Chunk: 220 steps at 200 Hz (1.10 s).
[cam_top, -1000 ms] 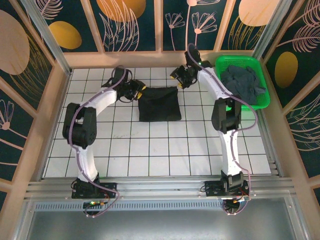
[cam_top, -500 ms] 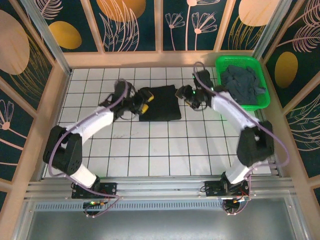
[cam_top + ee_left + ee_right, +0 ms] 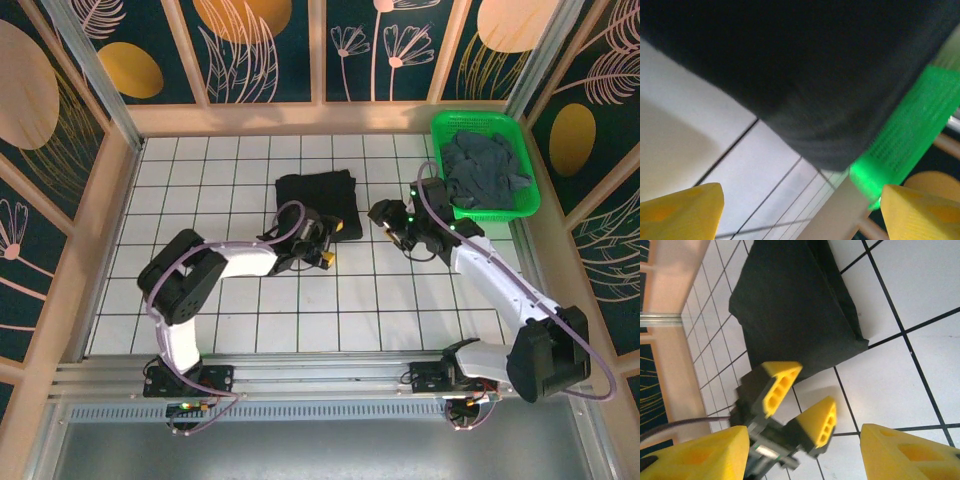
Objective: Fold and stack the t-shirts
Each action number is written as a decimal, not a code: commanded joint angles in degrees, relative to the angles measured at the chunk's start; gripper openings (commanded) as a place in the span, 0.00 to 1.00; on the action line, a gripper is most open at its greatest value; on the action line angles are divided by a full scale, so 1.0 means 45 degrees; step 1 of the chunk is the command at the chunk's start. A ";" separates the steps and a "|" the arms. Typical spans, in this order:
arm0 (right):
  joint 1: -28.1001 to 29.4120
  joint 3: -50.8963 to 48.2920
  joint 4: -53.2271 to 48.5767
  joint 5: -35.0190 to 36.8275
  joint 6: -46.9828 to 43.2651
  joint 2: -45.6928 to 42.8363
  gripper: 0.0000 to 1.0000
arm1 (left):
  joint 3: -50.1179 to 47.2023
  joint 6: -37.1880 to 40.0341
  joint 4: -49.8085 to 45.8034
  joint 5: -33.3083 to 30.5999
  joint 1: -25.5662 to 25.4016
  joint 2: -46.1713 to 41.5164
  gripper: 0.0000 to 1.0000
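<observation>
A black t-shirt (image 3: 316, 200) lies folded into a compact rectangle on the white tiled table (image 3: 250, 300). My left gripper (image 3: 333, 243) sits just off the shirt's near right corner, open, with nothing between its yellow fingers (image 3: 682, 212); in the left wrist view the black t-shirt (image 3: 805, 70) lies just ahead. My right gripper (image 3: 386, 222) hovers to the right of the shirt, also open and empty. In the right wrist view the black t-shirt (image 3: 790, 310) lies beyond the left gripper's fingers (image 3: 779, 384). A blue-grey t-shirt (image 3: 484, 170) lies crumpled in the green basket (image 3: 527, 165).
The green basket stands at the far right corner against the wooden frame (image 3: 300, 118). The two grippers are close to each other, near the shirt's right edge. White tiled surface extends toward the arm bases (image 3: 190, 380).
Both grippers have come back toward the near side from the shirt's far edge. The left jaws have opened wider and the black shirt still lies folded to about the same size, free of both.
</observation>
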 commanded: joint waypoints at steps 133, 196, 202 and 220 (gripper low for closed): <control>-0.1129 0.0098 -0.0088 -0.1032 -0.0812 -0.0671 0.59 | -0.0322 0.2166 0.1808 -0.1206 0.4130 0.0914 0.00; -0.0971 0.0838 0.0565 -0.1743 -0.1433 0.0424 0.58 | 0.2113 1.1957 -0.2530 0.3336 1.0184 0.1507 0.00; -0.0950 0.0890 0.0624 -0.1792 -0.1468 0.0513 0.58 | 0.2382 1.2533 -0.2798 0.3510 1.0590 0.1699 0.00; -0.0912 0.1067 0.0691 -0.1899 -0.1582 0.0814 0.58 | 0.3012 1.3660 -0.3650 0.3664 1.1574 0.2133 0.00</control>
